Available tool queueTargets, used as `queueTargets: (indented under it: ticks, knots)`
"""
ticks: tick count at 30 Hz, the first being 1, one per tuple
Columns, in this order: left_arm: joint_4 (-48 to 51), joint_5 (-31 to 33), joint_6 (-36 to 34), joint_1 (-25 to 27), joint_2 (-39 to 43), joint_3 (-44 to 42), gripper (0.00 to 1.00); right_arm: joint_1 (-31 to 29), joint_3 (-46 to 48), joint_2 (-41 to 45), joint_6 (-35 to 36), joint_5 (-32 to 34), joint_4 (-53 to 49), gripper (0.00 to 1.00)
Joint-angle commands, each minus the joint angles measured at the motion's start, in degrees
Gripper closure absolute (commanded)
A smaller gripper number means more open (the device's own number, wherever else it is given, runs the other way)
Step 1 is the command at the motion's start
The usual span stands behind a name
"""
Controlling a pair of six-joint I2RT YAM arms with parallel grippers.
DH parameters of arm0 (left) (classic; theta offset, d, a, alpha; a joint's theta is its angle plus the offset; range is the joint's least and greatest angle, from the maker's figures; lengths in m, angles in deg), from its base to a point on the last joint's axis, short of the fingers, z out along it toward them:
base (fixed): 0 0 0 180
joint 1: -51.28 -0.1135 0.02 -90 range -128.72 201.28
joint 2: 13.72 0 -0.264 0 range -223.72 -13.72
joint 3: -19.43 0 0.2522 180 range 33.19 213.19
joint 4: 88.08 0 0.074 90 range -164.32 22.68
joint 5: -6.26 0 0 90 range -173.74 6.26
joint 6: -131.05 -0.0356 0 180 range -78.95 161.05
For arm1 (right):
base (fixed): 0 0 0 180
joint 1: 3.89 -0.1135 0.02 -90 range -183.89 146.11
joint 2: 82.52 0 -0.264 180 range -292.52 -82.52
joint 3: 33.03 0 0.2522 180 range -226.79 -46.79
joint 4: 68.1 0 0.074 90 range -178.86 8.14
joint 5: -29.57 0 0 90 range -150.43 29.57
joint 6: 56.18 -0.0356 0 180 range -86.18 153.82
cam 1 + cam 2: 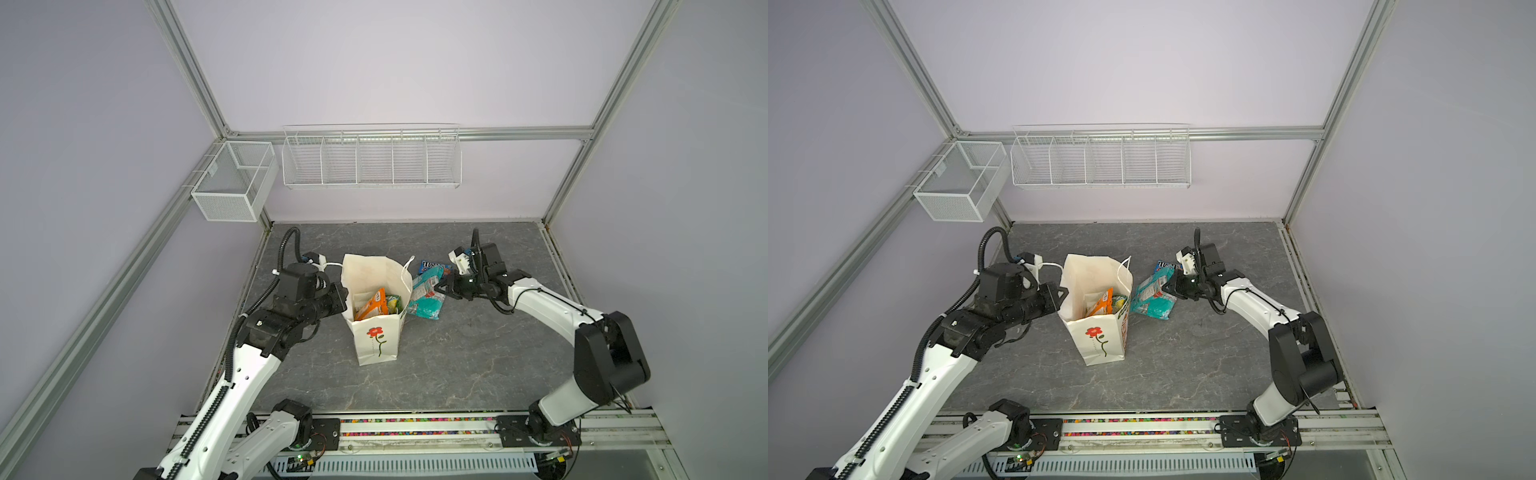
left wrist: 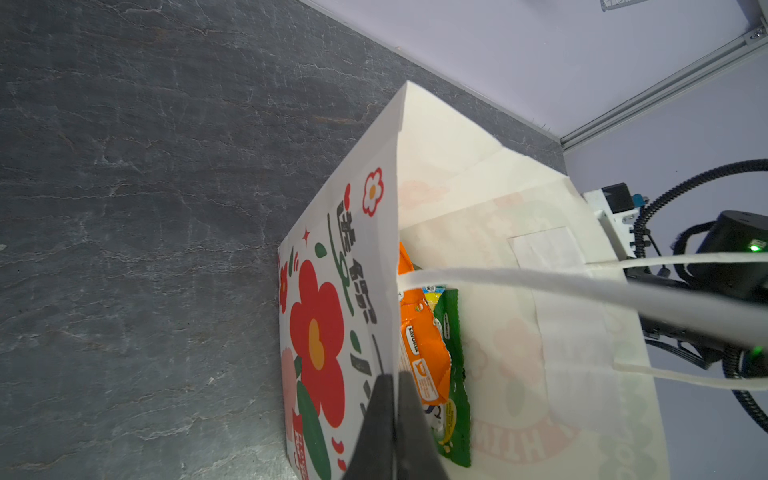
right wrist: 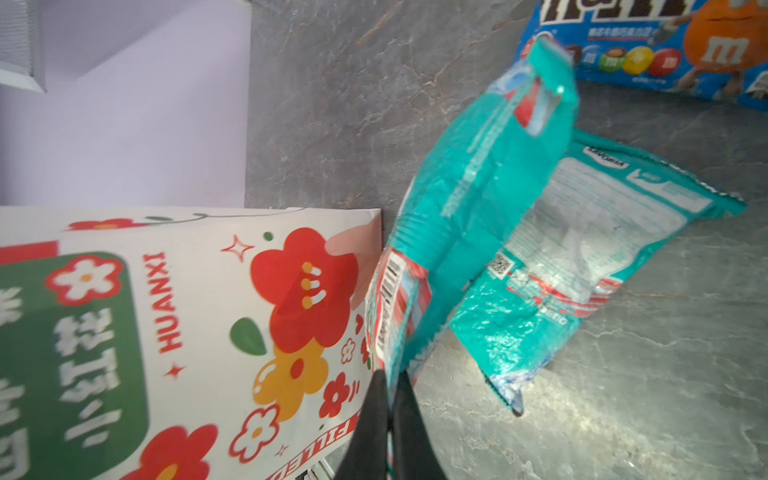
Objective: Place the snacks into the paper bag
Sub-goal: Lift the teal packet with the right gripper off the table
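teal bag: on the tabletop, just beside the paper bag, on the side facing the tabletop's right edge. Touching that wall or a hair off, can't tell. Long axis runs approx back edge to front edge, i.e. parallel w/ that wall and w/ the long side of the bag mouth.

right gripper: jaws pressed together on the teal bag's outer edge, approx mid-length in both top views. Wrist view shows part of the packet standing up off the tabletop. Next to it lies a flat teal panel; 2nd packet or a fold of the same one, can't tell.

left gripper: pinching the rim of the paper bag's opposite wall, mouth held open.

Key relation: the mouth lies from the right gripper toward the tabletop's left edge and higher up, w/ the bag wall in between. Right arm is the nearer one; left arm is busy w/ the rim.

Imo next move is up over the rim first, then across toward the left edge, packet axis kept as is. Risks: the edge pinch is thin, so the packet could swing or slip. Going sideways too low would shove the wall.

Rest: orange bag and green bag already inside. M&M's pack is out on the tabletop, just behind the teal bag toward the back edge.
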Motion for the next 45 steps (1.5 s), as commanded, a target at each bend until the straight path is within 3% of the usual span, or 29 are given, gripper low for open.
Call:
queueTargets:
  ticks: [1,31,45]
  knots:
    - [-1.72,-0.66,0.22,-0.24,1.24,0.45,1.00,-1.32,-0.70,3.88,2.11,0.55,-1.58,0.93]
    - [-2.51,-1.57,0.79,1.26,-0.55,2.46,1.00,-6.17,-7.79,25.05,9.37,4.20,-9.56,0.93]
    - [-2.49,-1.62,0.75,2.02,-1.23,3.14,1.00,-9.20,-8.51,32.72,9.03,1.28,-4.46,0.93]
